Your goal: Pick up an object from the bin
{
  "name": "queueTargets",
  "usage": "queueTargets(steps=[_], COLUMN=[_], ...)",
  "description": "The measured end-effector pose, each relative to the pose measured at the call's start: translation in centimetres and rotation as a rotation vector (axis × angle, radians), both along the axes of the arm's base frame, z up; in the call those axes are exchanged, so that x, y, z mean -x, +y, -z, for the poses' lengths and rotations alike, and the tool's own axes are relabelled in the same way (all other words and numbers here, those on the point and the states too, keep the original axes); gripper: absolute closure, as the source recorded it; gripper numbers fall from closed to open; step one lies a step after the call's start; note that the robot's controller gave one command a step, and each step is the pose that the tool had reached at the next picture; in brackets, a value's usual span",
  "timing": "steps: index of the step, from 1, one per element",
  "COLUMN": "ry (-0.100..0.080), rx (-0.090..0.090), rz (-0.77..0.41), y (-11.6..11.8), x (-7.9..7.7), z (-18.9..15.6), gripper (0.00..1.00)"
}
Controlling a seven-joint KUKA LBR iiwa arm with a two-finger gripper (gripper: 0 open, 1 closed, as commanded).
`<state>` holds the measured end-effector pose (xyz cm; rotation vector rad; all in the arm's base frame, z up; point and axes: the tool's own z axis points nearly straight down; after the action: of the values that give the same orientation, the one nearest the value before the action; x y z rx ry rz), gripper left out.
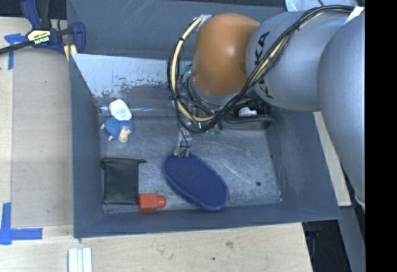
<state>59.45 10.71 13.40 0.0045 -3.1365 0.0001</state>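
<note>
1. Camera view, the scene: the grey metal bin [84, 159] held four loose things. A dark blue flat oval pouch of soft-looking material [197, 184] lay at 6 o'clock on the bin floor. A black rectangular flat pad [121, 181] lay at 8 o'clock, with a small red-orange plastic block [151, 202] just beside its lower right corner. A little blue and white toy figure [118, 120] lay at 10 o'clock.
2. Camera view, the tool: the tool [183, 148] hung low near the middle of the floor, under the arm's orange cover [223, 53] and its cables. Whether it was wide or narrow could not be told.
3. Camera view, progress: by my judgement the pick was at the approach stage. All four things rested on the floor and nothing was seen in the tool. Closing, gripping and lifting were left to do.
4. Camera view, relation: the blue pouch was nearest, stretching toward 5 o'clock from the tool, whose tip stood just at the pouch's upper left end. Contact could not be made out.
</note>
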Motion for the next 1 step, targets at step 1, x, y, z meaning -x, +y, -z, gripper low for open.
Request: queueTargets(steps=[1], ry=[-0.006], rx=[-0.003], rz=[-0.483], y=[7.57], x=[7.17], z=[6.5], gripper=[0.0])
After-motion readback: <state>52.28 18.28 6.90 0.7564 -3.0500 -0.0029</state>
